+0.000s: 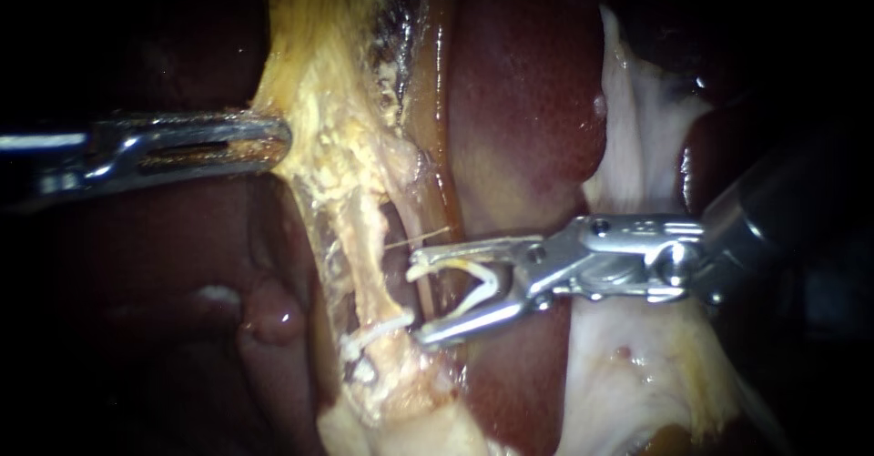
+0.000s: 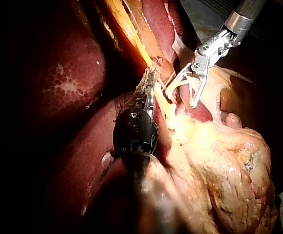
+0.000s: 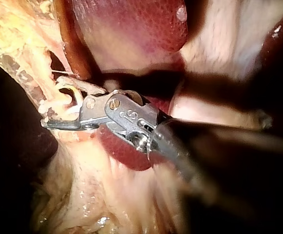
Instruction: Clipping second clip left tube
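The left tube [image 1: 362,238] is a pale yellow strand running down the middle of the endoscope view. A white clip [image 1: 378,330] sits across it low down. My right instrument [image 1: 419,298] comes in from the right. Its jaws stand wide apart with an open white clip [image 1: 487,283] seated between them, touching both. The tips lie just right of the tube, above the seated clip; the lower tip is close to that clip's end. My left instrument [image 1: 273,142] is shut on yellowish fatty tissue [image 1: 319,101] higher up, holding it taut. In the right wrist view the right instrument's jaws [image 3: 53,102] reach the strand.
Dark red liver [image 1: 519,101] lies behind and right of the tube, and more liver [image 1: 164,265] lies at the left. A brownish strand [image 1: 439,146] runs beside the tube. Pale membrane [image 1: 637,128] is above my right instrument. The left wrist view shows both instruments [image 2: 151,80] [image 2: 180,96] close together.
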{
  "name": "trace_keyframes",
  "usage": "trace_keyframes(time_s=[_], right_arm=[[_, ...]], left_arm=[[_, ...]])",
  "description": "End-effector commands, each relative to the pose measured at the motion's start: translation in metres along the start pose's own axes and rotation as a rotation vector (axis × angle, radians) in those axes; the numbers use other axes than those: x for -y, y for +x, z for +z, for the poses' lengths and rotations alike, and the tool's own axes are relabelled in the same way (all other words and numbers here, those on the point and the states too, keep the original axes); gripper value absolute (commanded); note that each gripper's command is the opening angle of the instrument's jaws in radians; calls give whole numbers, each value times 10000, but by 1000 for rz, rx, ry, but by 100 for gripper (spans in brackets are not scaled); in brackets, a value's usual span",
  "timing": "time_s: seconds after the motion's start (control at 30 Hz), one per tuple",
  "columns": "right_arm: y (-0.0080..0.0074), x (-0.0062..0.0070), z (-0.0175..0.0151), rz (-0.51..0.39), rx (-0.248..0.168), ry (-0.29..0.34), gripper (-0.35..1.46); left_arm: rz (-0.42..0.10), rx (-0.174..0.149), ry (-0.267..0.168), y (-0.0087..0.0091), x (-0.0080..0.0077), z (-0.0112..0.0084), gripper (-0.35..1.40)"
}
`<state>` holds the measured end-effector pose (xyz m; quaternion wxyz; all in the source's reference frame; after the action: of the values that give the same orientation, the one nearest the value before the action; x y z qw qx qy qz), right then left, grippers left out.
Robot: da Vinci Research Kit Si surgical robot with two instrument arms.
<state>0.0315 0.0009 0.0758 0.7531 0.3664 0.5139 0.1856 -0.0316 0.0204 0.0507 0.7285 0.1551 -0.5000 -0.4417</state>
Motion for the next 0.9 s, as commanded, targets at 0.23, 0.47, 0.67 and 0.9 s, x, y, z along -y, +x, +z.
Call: trace_keyframes(time_s=[0.23, 0.47, 0.67, 0.9], right_arm=[[-3, -12, 13, 1, 8, -8, 59], [3, -10, 23, 7, -14, 52, 58], [9, -4, 33, 34, -57, 150, 56], [9, -3, 47, 49, -66, 207, 52]], left_arm=[[0, 0, 0, 0, 3, -1, -35], [0, 0, 0, 0, 3, -1, -35], [1, 0, 0, 1, 3, -1, -35], [1, 0, 0, 1, 3, 0, -35]])
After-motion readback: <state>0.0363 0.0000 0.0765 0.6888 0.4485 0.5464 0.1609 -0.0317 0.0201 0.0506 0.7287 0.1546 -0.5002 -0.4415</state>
